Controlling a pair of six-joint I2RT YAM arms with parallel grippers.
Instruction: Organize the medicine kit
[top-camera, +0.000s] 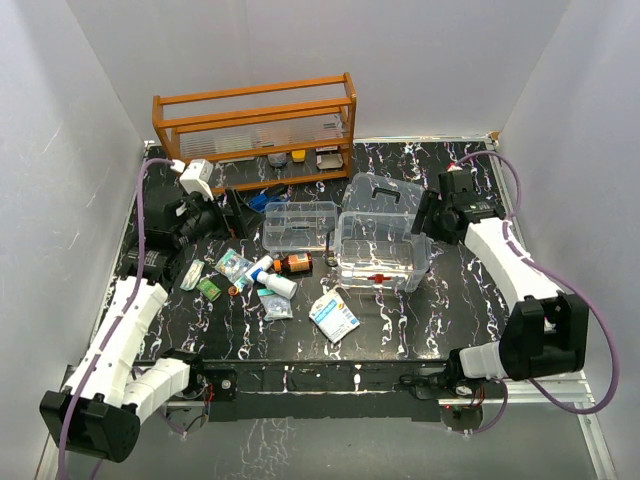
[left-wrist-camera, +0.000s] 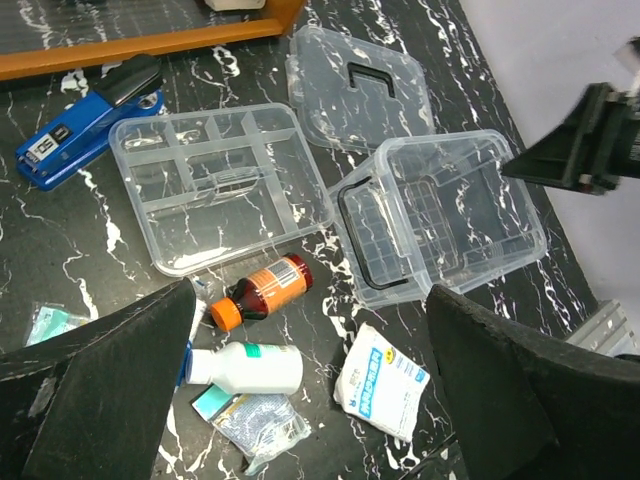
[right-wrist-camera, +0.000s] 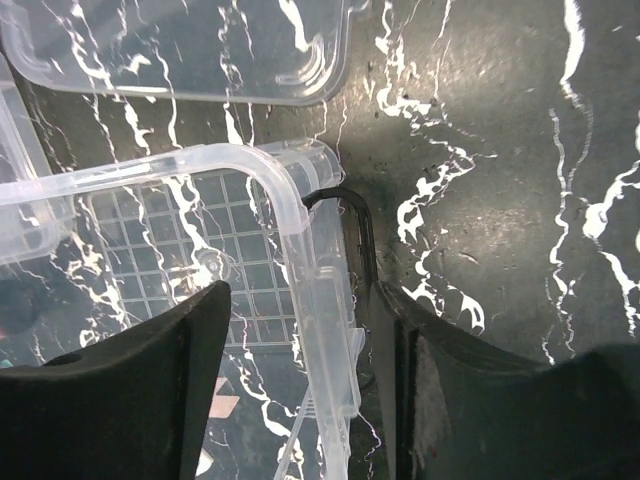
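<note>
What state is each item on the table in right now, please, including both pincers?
medicine kit box: open, lid off, empty
lid: off, lying flat behind the box
tray insert: out of the box, empty
brown bottle: capped, lying on its side
white bottle: lying on its side
left pincer: open, holding nothing
right pincer: open, straddling the box's end wall

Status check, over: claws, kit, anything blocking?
Left claw open, empty. Right claw open, straddling a side wall of the box. Box empty; tray, lid out beside it. Bottles, sachets loose on table; none in the way.
</note>
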